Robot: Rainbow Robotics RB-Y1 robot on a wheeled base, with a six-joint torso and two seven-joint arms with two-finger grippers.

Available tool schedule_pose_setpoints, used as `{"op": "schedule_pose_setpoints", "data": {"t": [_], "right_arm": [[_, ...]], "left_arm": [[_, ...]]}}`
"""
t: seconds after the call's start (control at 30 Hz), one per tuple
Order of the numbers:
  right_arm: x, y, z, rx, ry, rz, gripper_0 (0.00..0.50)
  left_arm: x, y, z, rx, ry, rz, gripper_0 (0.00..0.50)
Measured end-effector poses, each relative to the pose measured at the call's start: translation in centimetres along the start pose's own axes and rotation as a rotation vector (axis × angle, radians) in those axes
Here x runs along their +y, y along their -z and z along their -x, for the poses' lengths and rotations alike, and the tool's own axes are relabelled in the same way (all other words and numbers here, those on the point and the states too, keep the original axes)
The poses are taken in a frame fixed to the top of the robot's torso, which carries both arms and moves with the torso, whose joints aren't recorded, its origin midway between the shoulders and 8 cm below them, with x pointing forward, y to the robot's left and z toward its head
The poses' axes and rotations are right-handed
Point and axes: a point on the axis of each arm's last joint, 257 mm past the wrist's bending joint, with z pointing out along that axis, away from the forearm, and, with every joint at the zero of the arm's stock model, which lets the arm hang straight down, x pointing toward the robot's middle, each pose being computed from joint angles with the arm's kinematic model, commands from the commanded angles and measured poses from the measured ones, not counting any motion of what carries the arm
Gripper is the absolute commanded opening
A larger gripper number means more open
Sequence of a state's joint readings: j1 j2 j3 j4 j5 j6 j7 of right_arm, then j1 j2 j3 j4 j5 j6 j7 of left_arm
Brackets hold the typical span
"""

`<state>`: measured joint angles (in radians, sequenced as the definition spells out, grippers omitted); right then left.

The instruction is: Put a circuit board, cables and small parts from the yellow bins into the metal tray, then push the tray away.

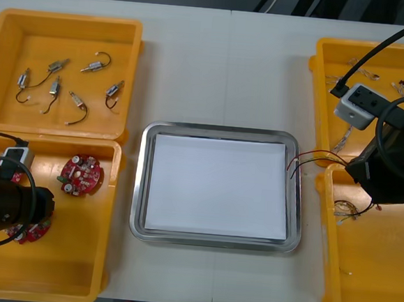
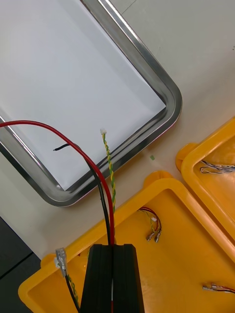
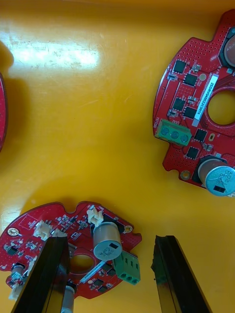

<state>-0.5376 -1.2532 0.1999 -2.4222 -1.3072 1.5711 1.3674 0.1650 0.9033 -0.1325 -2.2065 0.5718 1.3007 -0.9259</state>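
At the lower left we are holding the left pincer (image 3: 110,240) wide open over the lower-left yellow bin (image 1: 73,274), above one round circuit board (image 3: 73,226). We are counting three boards there, the label on one clear enough to read. Six small metal parts (image 1: 57,64) are lying in the upper-left bin (image 1: 71,32). At centre the metal tray (image 1: 140,188), white inside, is lying lengthwise left to right on the tabletop (image 1: 222,69). At right the right pincer (image 2: 111,248) is clamping a red and black cable (image 2: 109,225), pointing left, its ends over the tray's right rim.
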Motion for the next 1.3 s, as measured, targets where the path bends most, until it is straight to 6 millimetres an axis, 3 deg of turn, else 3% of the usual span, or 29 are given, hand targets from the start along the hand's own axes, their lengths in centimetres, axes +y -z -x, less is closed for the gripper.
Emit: {"op": "schedule_pose_setpoints", "data": {"t": [0.23,0.73,0.97,1.3], "right_arm": [[0.1,0.0,0.0,0.001,0.0,0.004,0.0],[0.5,0.0,0.0,0.001,0.0,0.019,0.0],[0.5,0.0,0.0,-0.002,0.0,0.02,0.0],[0.5,0.0,0.1,-0.002,0.0,0.02,0.0]], "left_arm": [[-0.2,0.4,0.2,0.01,0.025,-0.024,0.5],[1.6,5.3,1.8,0.018,0.052,0.027,0.5],[1.3,5.5,2.3,-0.012,0.111,0.025,0.5],[0.5,4.9,1.7,-0.019,0.422,0.008,0.5]]}}
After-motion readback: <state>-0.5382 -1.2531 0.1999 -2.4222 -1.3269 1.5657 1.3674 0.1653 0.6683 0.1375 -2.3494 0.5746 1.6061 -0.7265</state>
